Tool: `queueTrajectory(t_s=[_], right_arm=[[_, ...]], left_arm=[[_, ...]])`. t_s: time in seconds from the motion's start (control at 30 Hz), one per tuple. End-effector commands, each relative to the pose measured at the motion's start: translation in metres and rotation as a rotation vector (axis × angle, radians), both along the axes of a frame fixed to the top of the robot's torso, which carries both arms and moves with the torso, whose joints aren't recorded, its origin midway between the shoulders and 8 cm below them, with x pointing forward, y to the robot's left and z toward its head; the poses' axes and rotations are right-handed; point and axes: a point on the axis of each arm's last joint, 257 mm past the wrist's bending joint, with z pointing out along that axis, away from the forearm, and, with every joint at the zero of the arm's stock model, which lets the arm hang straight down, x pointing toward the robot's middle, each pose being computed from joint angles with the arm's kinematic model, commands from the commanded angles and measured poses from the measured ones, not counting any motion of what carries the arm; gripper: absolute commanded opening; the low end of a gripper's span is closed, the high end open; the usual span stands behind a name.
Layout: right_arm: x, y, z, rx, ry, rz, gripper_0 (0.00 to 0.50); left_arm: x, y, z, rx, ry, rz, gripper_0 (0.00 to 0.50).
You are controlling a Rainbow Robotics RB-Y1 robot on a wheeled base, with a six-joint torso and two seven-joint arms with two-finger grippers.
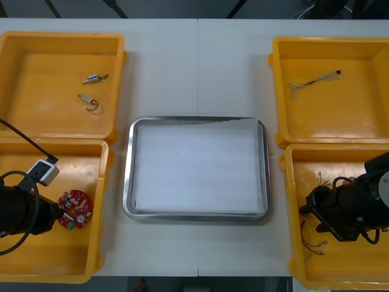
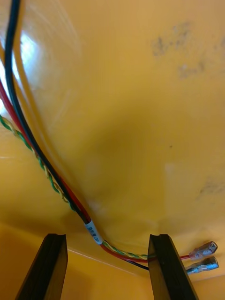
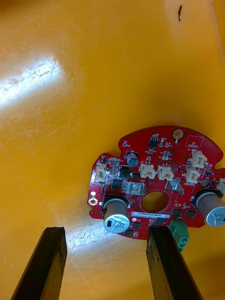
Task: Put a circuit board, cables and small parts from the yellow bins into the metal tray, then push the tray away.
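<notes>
A round red circuit board (image 1: 74, 210) (image 3: 154, 183) lies in the near left yellow bin (image 1: 61, 255). My left gripper (image 1: 56, 213) (image 3: 105, 265) is low in that bin and open, the board just beyond its fingertips and nearer one finger. My right gripper (image 1: 311, 210) (image 2: 107, 267) is open, low in the near right yellow bin (image 1: 296, 182). A bundle of red, black and twisted cables (image 2: 51, 178) (image 1: 313, 243) runs across the bin floor and passes between its fingers. The metal tray (image 1: 194, 170), white inside, sits between the bins.
The far left yellow bin (image 1: 36, 91) holds two small metal parts (image 1: 94, 78) (image 1: 90, 103). One thin cable (image 1: 313, 81) lies in the far right yellow bin (image 1: 328, 115). Metal terminals (image 2: 201, 258) end the cable bundle beside one right finger.
</notes>
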Motion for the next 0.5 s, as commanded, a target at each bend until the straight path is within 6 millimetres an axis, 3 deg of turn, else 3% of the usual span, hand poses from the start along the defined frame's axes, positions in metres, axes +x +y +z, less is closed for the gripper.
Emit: queueTrajectory(t_s=[0.03, 0.5], right_arm=[[-0.0168, 0.0078, -0.0119, 0.012, 0.035, 0.053, 0.5], [-0.014, 0.0122, -0.0119, 0.039, 0.034, 0.034, 0.5]], left_arm=[[-0.0071, -0.0148, -0.0038, -0.011, -0.004, -0.042, 0.5], [-0.0054, -0.0206, -0.0093, -0.003, -0.036, -0.066, 0.5]])
